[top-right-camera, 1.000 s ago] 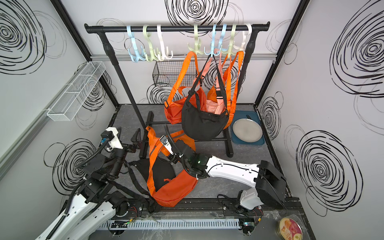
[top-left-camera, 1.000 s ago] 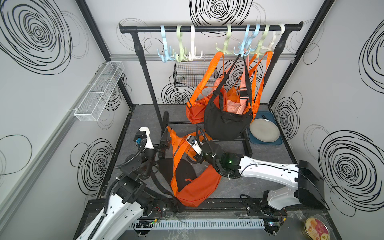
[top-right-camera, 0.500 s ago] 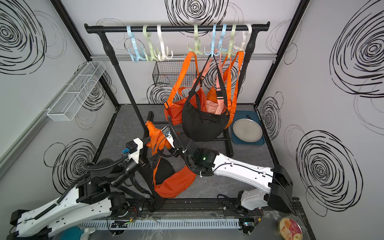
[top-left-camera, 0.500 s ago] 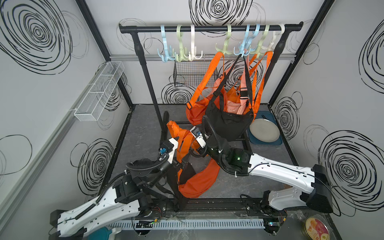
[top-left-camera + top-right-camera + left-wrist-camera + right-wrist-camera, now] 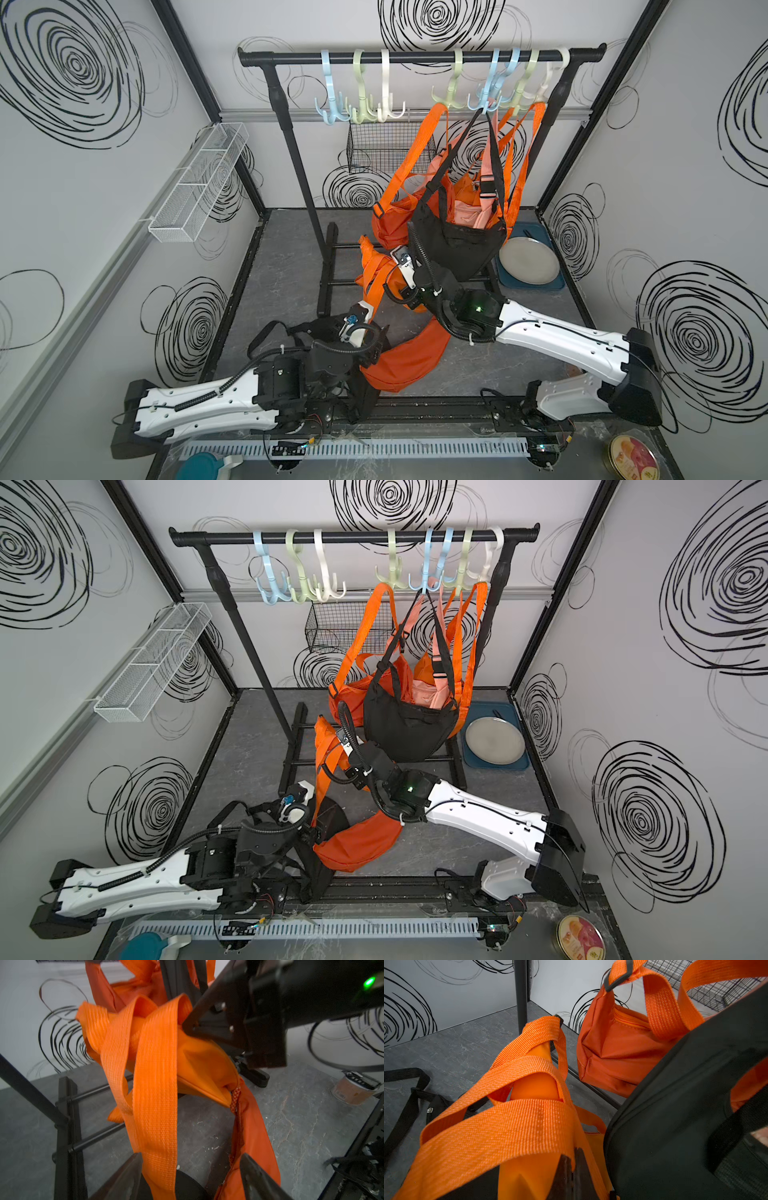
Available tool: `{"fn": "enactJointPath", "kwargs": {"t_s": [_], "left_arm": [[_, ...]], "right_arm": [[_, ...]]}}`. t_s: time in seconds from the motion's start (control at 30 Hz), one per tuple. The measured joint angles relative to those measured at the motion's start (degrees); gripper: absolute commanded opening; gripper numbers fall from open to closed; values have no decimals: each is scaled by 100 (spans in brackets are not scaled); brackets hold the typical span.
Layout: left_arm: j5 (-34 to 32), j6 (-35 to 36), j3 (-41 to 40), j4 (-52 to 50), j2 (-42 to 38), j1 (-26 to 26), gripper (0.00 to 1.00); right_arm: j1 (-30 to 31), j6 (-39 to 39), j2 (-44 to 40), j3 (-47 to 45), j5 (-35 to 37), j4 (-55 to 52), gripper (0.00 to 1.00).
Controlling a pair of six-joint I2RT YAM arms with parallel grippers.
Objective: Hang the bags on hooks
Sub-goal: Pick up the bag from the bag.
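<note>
An orange bag hangs off the floor, its wide orange strap looped above it. My right gripper is shut on the bag's top fabric; its black tip shows biting the fold. My left gripper sits low at the bag. It is open, with the strap and the bag's zipper edge between its fingers. On the black rail hang several hooks; the blue hook and its green and white neighbours are bare.
Orange, black and pink bags hang at the rail's right. A black bag lies on the floor by my left arm. Rack base bars, wire basket, plate on a tray.
My left arm has swung in from the left to the bag and its jaws have narrowed around the strap. The right gripper has lifted the bag up and back.
</note>
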Motion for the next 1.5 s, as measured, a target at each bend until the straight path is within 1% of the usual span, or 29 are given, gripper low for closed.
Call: {"fn": "enactJointPath", "kwargs": {"t_s": [0.07, 0.13, 0.23, 0.27, 0.4, 0.57, 0.63, 0.73, 0.8, 0.9, 1.0, 1.07, 1.27, 1.4, 1.43, 1.5], "left_arm": [[-105, -155, -160, -7, 81, 114, 65], [-153, -264, -308, 4, 85, 310, 59], [-138, -372, -459, 94, 70, 656, 49], [-116, -380, -483, 149, 72, 750, 44], [11, -398, -560, 481, 129, 946, 30], [168, -302, -553, 704, 186, 979, 0], [205, -229, -448, 575, 129, 979, 0], [212, -111, 7, 223, -44, 977, 0], [216, -37, 463, -59, -173, 977, 0], [219, 76, 1412, -544, -157, 979, 0], [313, 205, 2341, -951, 76, 979, 0], [457, 273, 2804, -1163, 319, 979, 0], [800, 492, 3569, -1591, 951, 977, 0], [870, 625, 3904, -1845, 1189, 977, 0], [874, 660, 3993, -1880, 1231, 977, 0], [874, 710, 4153, -1945, 1285, 977, 0]], "right_arm": [[0, 42, -7, 0, -55, -55, 0], [0, 61, -33, 0, -114, -101, 0], [0, 87, -125, -7, -221, -127, 0], [0, 98, -168, -7, -249, -127, 0], [0, 157, -304, -9, -369, -129, 0], [-4, 199, -319, -63, -562, -138, 0], [-37, 249, -317, -140, -638, -146, 0], [-129, 356, -317, -299, -831, -164, 0], [-240, 446, -317, -415, -1012, -166, 8], [-367, 544, -323, -568, -1292, -160, 20], [-417, 518, -393, -647, -1635, -90, 38], [-424, 463, -507, -647, -1869, -15, 44], [-420, 212, -872, -647, -2555, 459, 51], [-264, 15, -894, -645, -2653, 804, 53], [-203, -37, -881, -645, -2632, 868, 52], [-92, -177, -844, -638, -2562, 992, 39]]}}
